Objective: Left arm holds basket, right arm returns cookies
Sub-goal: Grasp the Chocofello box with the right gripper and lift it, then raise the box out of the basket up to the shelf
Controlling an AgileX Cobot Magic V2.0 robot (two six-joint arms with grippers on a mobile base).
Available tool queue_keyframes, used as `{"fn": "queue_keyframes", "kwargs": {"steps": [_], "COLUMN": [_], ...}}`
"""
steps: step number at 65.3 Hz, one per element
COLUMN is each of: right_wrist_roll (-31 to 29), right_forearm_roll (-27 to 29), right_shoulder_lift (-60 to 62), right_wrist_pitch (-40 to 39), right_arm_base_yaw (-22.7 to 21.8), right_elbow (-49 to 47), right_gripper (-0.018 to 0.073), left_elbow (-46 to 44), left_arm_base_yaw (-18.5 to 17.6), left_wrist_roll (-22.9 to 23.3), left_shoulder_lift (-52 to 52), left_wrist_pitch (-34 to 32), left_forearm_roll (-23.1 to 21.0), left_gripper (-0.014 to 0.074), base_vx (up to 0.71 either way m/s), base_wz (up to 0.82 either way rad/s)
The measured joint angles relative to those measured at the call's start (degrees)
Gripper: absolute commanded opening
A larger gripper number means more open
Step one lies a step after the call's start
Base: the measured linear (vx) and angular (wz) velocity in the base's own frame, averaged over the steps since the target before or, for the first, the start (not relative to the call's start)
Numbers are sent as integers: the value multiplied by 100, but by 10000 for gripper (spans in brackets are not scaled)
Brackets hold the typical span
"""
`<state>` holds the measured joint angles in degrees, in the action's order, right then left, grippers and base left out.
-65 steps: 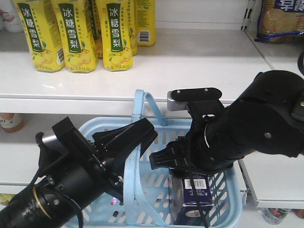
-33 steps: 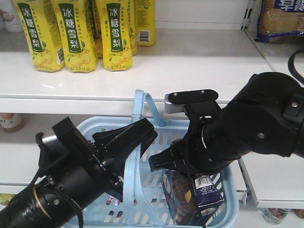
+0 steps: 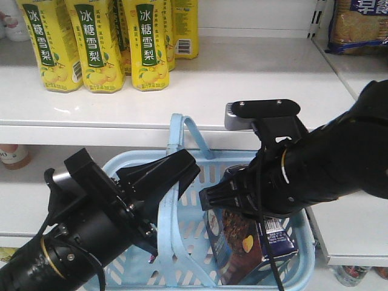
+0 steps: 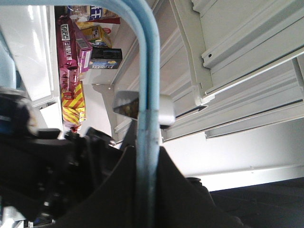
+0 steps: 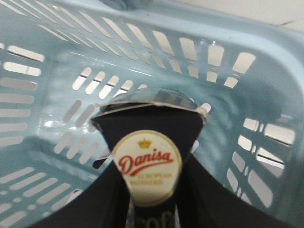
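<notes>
The light blue basket (image 3: 121, 162) hangs in front of the shelves. My left gripper (image 3: 182, 170) is shut on one of its arched handles (image 3: 174, 139). In the left wrist view that handle (image 4: 148, 71) runs straight up from between the black jaws of the left gripper (image 4: 146, 159). The cookies (image 3: 242, 239), a dark navy carton, stand tilted inside the basket. My right gripper (image 3: 233, 203) is shut on the carton's top. In the right wrist view the cookies (image 5: 147, 164) show a round "Danisa" label between the black fingers (image 5: 209, 194), above the basket's slotted wall (image 5: 57, 57).
Yellow drink cartons (image 3: 97, 42) stand on the upper white shelf (image 3: 254, 79). A blue bag of biscuits (image 3: 357, 24) lies at the top right. A bottle (image 3: 12, 154) sits on the lower shelf at left. Snack packs (image 4: 71, 52) fill shelves in the left wrist view.
My right arm has risen and shifted right with the cookies. The carton has lifted off the basket floor and tilted. The left arm and basket have stayed put.
</notes>
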<state>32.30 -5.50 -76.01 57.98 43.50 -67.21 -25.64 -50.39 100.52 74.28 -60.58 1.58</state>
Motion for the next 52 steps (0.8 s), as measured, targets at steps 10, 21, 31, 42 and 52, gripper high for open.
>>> {"fn": "queue_keyframes", "kwargs": {"steps": [10,21,31,42,52], "right_wrist_roll": [19,98,137,148,150], "right_forearm_roll": [57,87,191,210,210], "right_shoulder_lift": [295,617,904,1253,1566], "right_wrist_pitch": [0,12,56,79,84], "right_arm_base_yaw": [0,0,0,0,0], "right_elbow": [0,0,0,0,0], "right_gripper": [-7,-7,-7,-7,-7], "left_elbow": [0,0,0,0,0], "left_arm_base_yaw": [0,0,0,0,0], "left_wrist_roll": [0,0,0,0,0], "left_shoulder_lift": [0,0,0,0,0], "left_wrist_pitch": [-2,-2,-2,-2,-2], "left_forearm_roll": [0,0,0,0,0], "left_gripper": [0,0,0,0,0], "base_vx": [0,0,0,0,0], "base_wz": [0,0,0,0,0]}}
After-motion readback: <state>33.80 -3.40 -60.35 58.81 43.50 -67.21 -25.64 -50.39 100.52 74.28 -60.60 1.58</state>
